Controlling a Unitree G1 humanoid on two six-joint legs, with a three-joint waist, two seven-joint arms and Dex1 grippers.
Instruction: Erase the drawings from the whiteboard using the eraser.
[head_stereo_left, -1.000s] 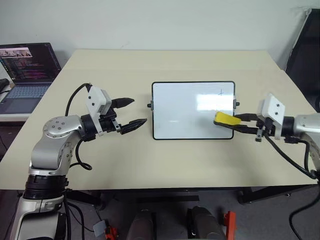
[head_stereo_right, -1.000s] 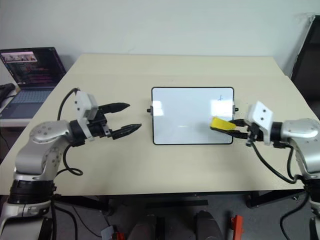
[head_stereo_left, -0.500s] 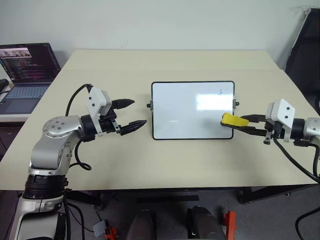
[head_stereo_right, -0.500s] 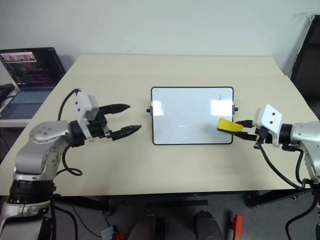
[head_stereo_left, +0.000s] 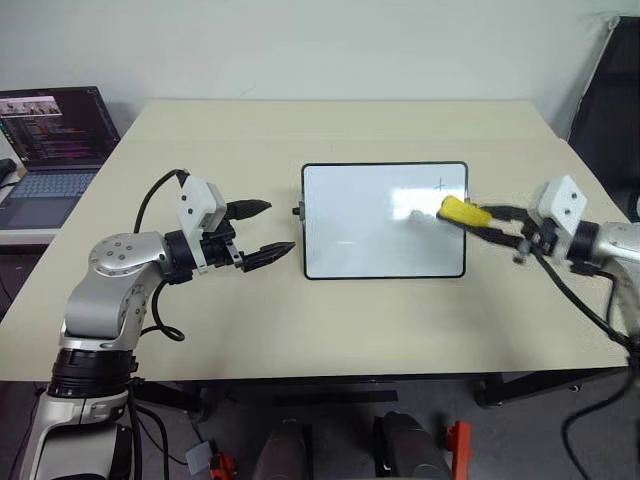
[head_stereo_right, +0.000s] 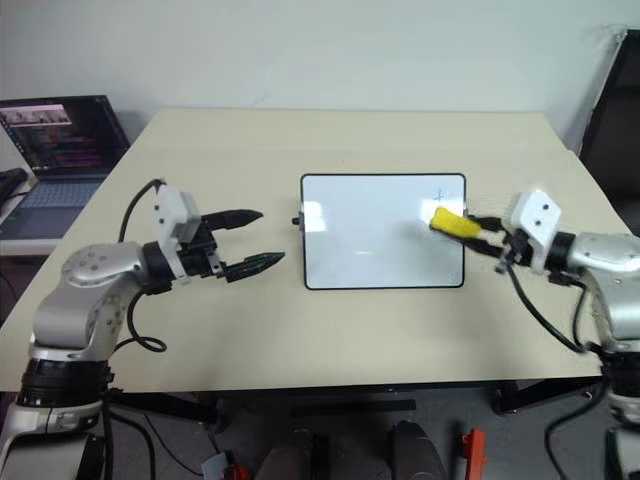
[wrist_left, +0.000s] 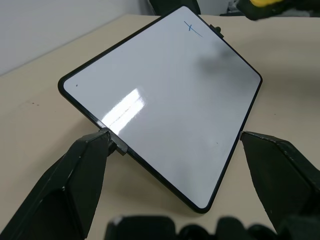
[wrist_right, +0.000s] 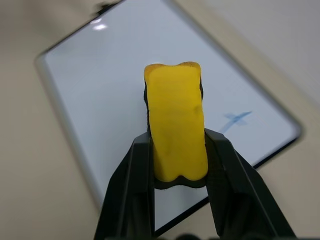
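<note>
Plainly, the right gripper (head_stereo_left: 487, 222) was clamped shut on the eraser (head_stereo_left: 461, 210), which hung over the right edge of the board (head_stereo_left: 370, 230), just below the one blue cross (head_stereo_left: 440, 184) near the board's upper right corner. Whether the eraser touched the surface could not be told.

The likeliest slip was a pass that ran under the cross and missed it, since the eraser sat lower than the mark. A hard push could also slide the board, because nothing pinned it: the left gripper (head_stereo_left: 268, 228) stood open at the board's left edge, fingers either side of the knob (wrist_left: 117, 146) but not closed on it. Pressing at an angle might twist the eraser in the jaws.

The board lay flat at centre frame on a beige table (head_stereo_left: 330, 125), glare across its middle. A laptop (head_stereo_left: 52, 140) sat lit at upper left before a white wall; something dark stood at the far right.
</note>
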